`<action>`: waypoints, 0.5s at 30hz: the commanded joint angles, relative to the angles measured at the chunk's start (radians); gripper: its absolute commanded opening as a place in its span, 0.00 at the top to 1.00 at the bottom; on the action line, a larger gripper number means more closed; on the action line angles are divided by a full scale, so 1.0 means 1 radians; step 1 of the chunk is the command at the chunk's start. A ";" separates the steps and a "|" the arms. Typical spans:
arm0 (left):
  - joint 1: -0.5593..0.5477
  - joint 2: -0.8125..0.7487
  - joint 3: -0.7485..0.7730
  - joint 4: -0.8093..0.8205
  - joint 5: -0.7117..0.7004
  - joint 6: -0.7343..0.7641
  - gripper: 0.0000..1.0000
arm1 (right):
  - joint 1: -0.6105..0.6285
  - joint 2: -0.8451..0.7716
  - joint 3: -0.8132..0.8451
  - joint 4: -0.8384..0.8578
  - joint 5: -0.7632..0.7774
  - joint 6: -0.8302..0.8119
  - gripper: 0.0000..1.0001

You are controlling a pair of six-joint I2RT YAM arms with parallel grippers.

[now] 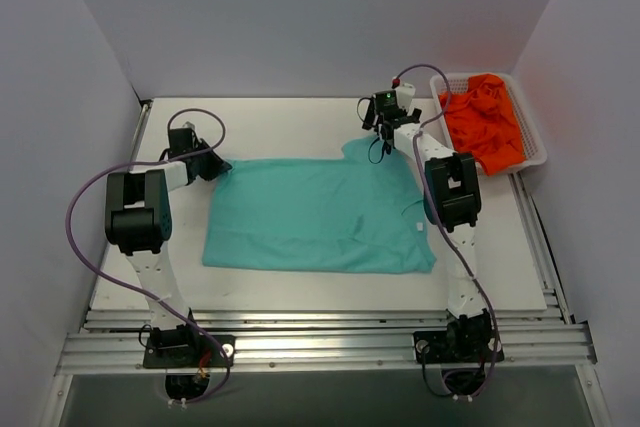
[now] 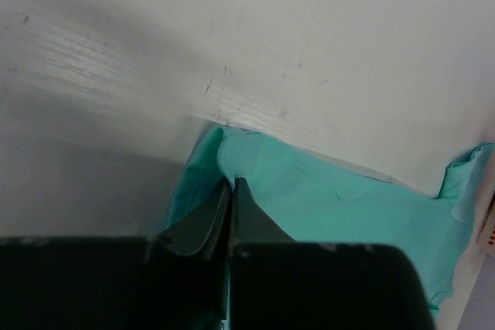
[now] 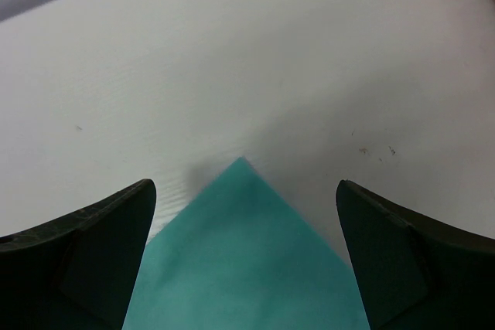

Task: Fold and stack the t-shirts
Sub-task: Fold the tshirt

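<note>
The teal-green t-shirt (image 1: 320, 212) lies spread flat on the white table, with a small white label near its right edge. My left gripper (image 1: 215, 165) is shut on the shirt's far left corner; in the left wrist view the gripper (image 2: 232, 183) pinches a raised fold of the teal cloth (image 2: 325, 206). My right gripper (image 1: 381, 134) hangs over the shirt's far right sleeve. In the right wrist view the gripper (image 3: 244, 191) is wide open and empty, with a pointed corner of the shirt (image 3: 247, 260) between its jaws. The orange t-shirts (image 1: 483, 119) lie crumpled in a basket.
A white mesh basket (image 1: 537, 137) holding the orange shirts stands at the table's far right corner. White walls enclose the table (image 1: 280, 122) on the left, the back and the right. A metal rail runs along the near edge by the arm bases.
</note>
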 commanded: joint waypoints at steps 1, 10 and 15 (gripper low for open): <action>-0.001 -0.035 0.010 0.045 0.019 -0.007 0.98 | -0.001 0.040 0.034 -0.049 0.013 -0.022 0.02; -0.006 -0.025 0.013 0.045 0.018 -0.007 0.98 | -0.002 0.071 0.011 -0.029 -0.016 -0.012 0.06; -0.006 -0.023 0.012 0.045 0.018 -0.007 0.98 | -0.002 0.094 0.017 -0.002 -0.019 -0.013 0.14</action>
